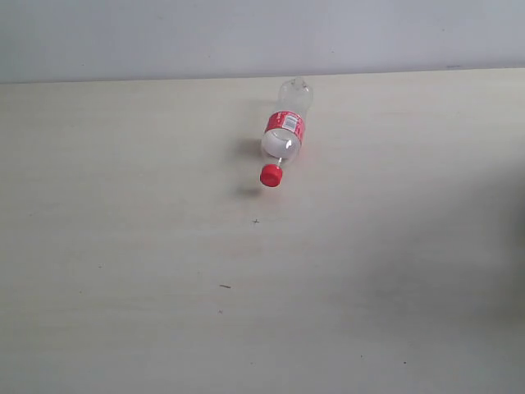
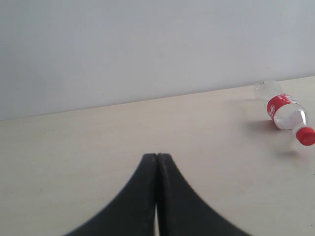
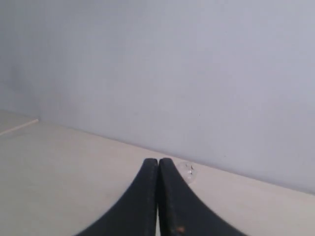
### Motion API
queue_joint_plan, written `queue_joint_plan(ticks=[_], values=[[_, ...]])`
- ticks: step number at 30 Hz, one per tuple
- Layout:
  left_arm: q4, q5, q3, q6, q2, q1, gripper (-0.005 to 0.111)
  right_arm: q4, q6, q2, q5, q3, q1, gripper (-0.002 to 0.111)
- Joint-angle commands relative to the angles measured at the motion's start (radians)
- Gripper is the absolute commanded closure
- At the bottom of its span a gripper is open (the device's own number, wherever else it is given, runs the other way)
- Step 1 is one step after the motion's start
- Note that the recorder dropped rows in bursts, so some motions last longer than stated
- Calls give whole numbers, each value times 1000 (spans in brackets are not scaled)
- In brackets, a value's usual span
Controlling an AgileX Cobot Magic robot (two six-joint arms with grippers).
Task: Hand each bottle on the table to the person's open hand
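Observation:
One small clear bottle (image 1: 285, 134) with a red label and red cap lies on its side on the pale table (image 1: 123, 246), near the far edge, cap pointing toward the near side. The left wrist view has the same bottle (image 2: 285, 111) far off to one side. My left gripper (image 2: 157, 156) is shut and empty, well short of it. My right gripper (image 3: 158, 161) is also shut and empty; the bottle's clear base (image 3: 189, 172) peeks out just behind its tips. Neither gripper appears in the exterior view. No person's hand is in view.
A plain grey wall (image 1: 246, 33) stands behind the table's far edge. A few tiny dark specks (image 1: 225, 286) mark the tabletop. A dim shadow (image 1: 492, 246) covers the table's right side.

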Motion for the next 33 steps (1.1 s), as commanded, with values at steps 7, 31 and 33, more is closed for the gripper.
queue_joint_plan(ticks=[7, 31, 33], values=[[3, -9, 3, 1, -7, 3, 107, -37, -2, -17, -16, 17, 7, 108], [3, -9, 3, 1, -7, 3, 107, -40, -7, -17, -78, 308, 12, 108], [3, -9, 3, 1, -7, 3, 107, -40, 0, -17, -78, 308, 12, 108]])
